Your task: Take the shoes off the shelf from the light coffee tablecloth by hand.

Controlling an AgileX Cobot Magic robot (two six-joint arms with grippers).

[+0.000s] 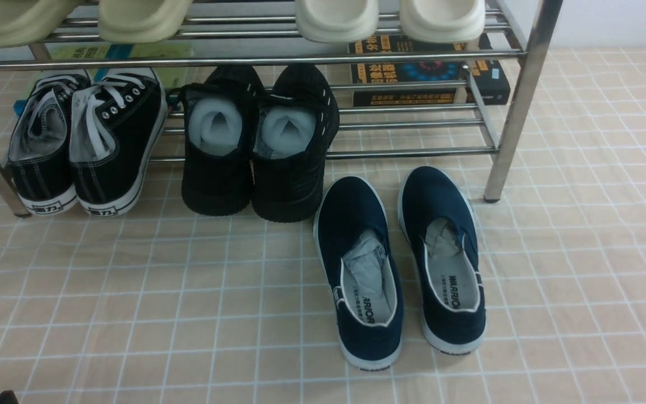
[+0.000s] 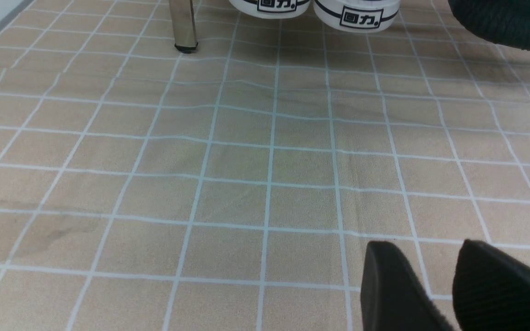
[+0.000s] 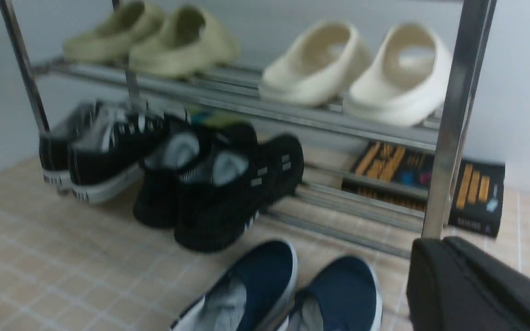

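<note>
The right gripper (image 3: 440, 262) is squeezed shut and holds nothing. The left gripper (image 2: 435, 266) has its fingers a little apart, low over the tablecloth (image 1: 132, 292). The blue shoes (image 1: 356, 219) sit side by side on the tablecloth, just in front of the shelf (image 1: 519, 101).

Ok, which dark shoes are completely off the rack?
The navy blue canvas slip-ons with white soles, flat on the beige grid tablecloth before the chrome rack; the black lace-up sneakers and all-black shoes lean on its lower rungs.

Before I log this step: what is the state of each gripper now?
Left gripper: open, empty.
Right gripper: closed, holding nothing.
</note>
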